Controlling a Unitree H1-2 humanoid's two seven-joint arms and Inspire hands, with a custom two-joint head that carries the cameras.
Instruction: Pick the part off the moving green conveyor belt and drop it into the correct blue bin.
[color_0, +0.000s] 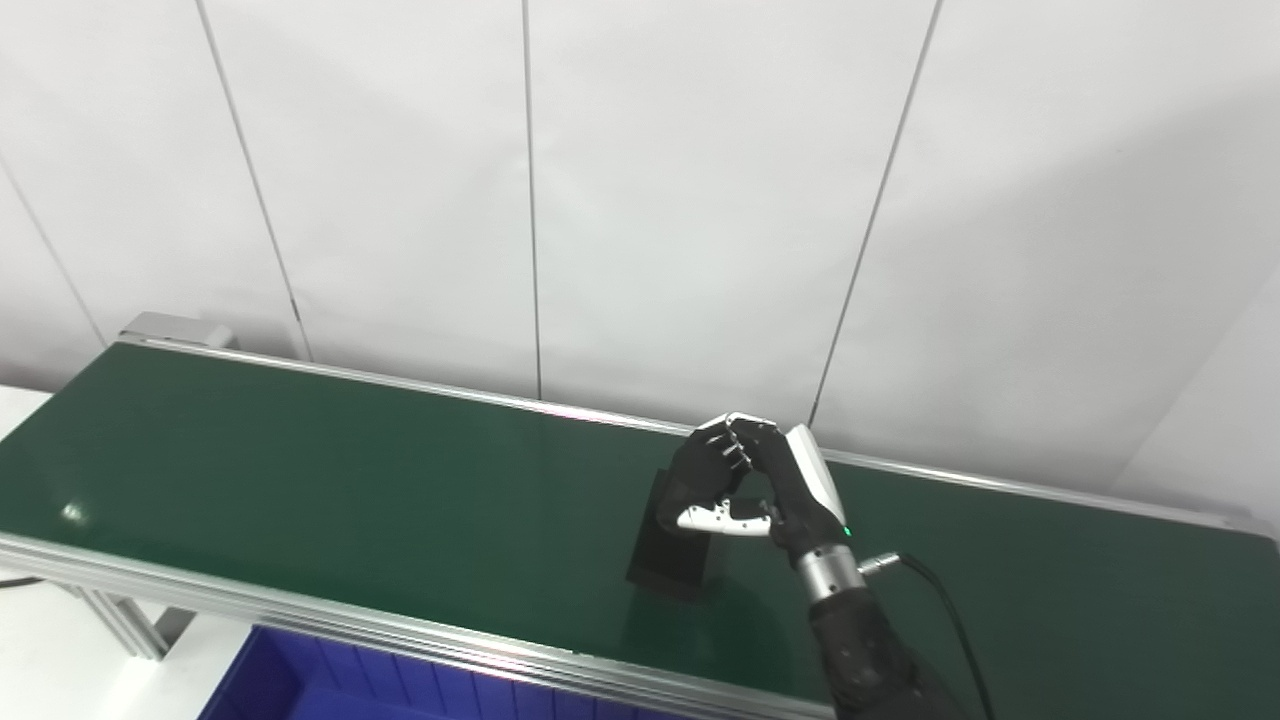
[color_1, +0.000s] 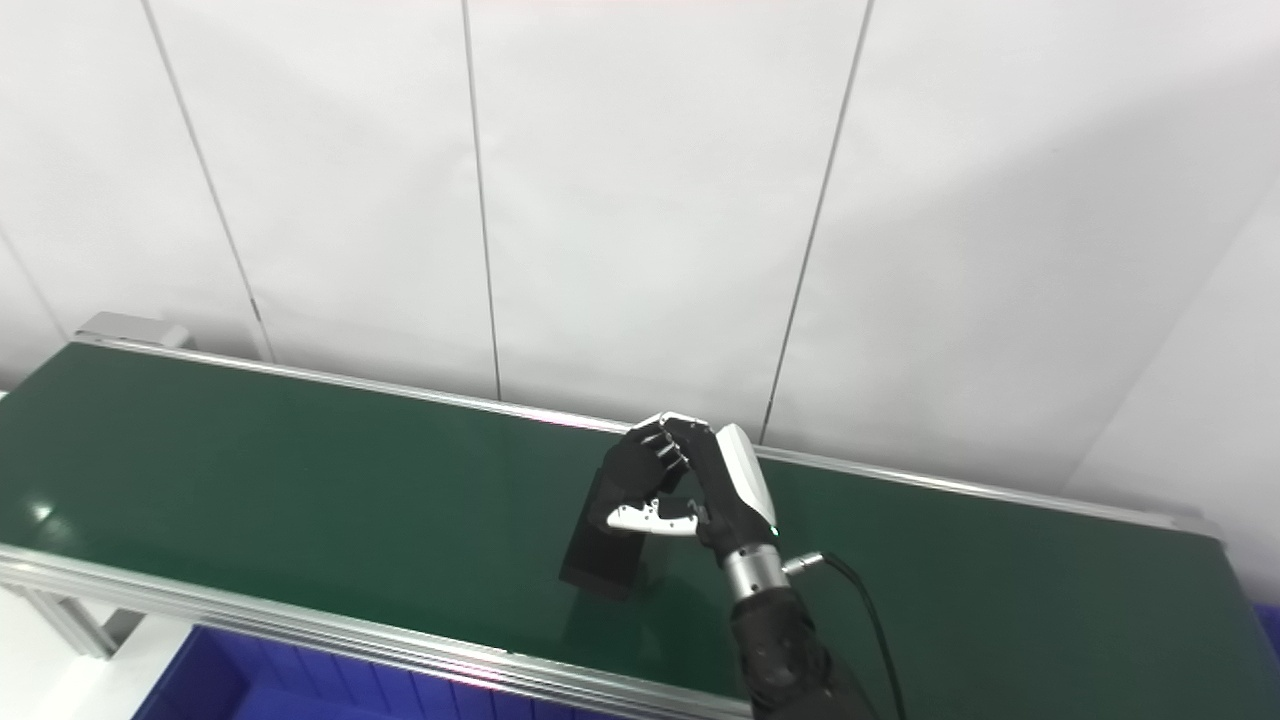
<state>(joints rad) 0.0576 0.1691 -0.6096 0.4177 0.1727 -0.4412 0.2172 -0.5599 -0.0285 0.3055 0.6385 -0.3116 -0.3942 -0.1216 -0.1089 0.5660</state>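
White wall panels are seen behind the green belt (color_0: 300, 470). At the belt's middle, a black block (color_0: 672, 555) is pinched by the right hand (color_0: 752, 480); a blue bin (color_0: 300, 690) is seen at 7 o'clock.

Glossy green belt (color_0: 350, 480), metal-edged

The conveyor belt (color_0: 350, 480) is running from left to right in front of the panelled wall (color_0: 640, 180). The part (color_0: 672, 545) is held just above the belt right of its middle, and the right hand (color_0: 755, 485) is curling over the part's far end. A bin (color_0: 330, 685) is sitting below the belt's near edge, left of the arm.
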